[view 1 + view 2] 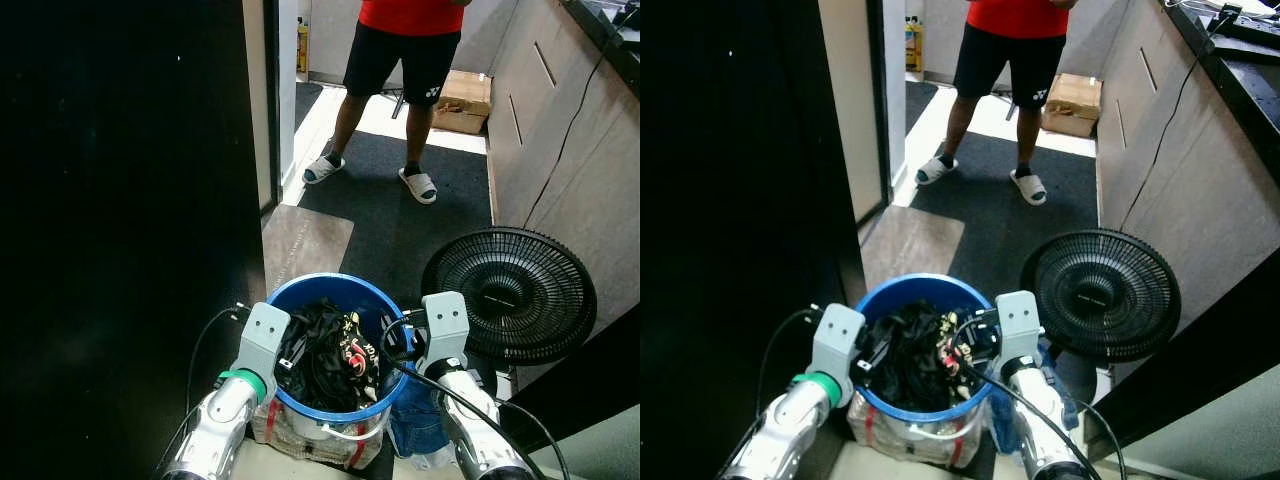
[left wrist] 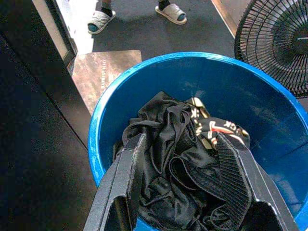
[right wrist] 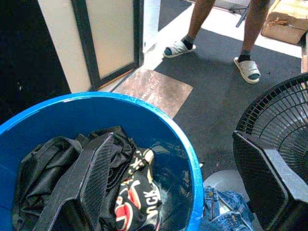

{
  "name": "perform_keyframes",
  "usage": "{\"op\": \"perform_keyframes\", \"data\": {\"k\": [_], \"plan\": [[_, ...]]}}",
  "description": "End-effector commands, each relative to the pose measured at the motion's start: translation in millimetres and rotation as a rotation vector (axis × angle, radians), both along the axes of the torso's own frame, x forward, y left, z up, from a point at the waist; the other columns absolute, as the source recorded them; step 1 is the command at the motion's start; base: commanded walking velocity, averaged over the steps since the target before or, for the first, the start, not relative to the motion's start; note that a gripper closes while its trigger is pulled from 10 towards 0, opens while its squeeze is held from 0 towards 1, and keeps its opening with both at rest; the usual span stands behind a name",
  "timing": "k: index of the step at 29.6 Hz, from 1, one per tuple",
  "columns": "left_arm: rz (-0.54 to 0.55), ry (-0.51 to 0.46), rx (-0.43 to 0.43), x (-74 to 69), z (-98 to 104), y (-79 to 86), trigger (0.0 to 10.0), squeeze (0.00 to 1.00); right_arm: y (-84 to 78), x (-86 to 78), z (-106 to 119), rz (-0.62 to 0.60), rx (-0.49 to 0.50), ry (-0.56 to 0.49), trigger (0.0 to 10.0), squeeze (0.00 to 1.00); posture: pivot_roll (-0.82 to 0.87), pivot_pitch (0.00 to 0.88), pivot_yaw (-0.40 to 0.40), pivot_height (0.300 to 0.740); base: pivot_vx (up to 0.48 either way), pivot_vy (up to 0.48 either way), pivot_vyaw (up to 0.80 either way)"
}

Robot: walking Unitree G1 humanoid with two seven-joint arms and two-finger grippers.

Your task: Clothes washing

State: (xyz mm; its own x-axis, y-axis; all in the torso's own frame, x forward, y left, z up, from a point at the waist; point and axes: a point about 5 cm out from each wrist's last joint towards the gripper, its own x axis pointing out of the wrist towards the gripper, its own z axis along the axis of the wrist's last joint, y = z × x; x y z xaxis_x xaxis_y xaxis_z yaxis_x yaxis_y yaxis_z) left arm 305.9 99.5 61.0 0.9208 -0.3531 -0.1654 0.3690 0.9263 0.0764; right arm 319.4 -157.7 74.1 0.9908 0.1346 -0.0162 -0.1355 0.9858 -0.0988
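The left gripper (image 2: 180, 183) is held apart over the dark clothes (image 1: 325, 355) inside the blue bucket (image 1: 300, 290); the right gripper (image 3: 178, 178) is spread astride the bucket's rim. The bucket is judged ready for carrying: both sides should be gripped evenly. The fan (image 1: 510, 295) and a person (image 1: 405, 50) ahead are to be avoided.

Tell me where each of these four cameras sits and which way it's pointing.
Left eye, right eye: on the head, looking forward and down at the round blue plastic bucket of dark clothes; both silver arms show.
Left wrist: on the left arm, facing into the bucket; left gripper jaws open over the clothes.
Right wrist: on the right arm; right gripper jaws straddle the bucket rim.
All share the bucket, black round floor fan and a person's white sandals.
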Motion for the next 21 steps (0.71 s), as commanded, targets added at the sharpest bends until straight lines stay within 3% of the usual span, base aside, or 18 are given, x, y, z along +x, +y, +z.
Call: {"op": "perform_keyframes", "data": {"k": [1, 21], "plan": [[0.008, 0.025, 0.004, -2.9, -5.1, 2.1, 10.0, 0.00, -0.7, -2.7, -5.4, -0.006, -0.005, 0.018, 10.0, 0.00, 0.00, 0.103, 0.024, 0.715, 0.000, 0.000, 0.00], [0.004, 0.026, 0.012, -2.2, -5.0, 3.2, 10.0, 0.00, -0.4, -2.3, -5.7, -0.013, 0.001, 0.020, 10.0, 0.00, 0.00, 0.104, 0.030, 0.660, 0.000, 0.000, 0.00]]}}
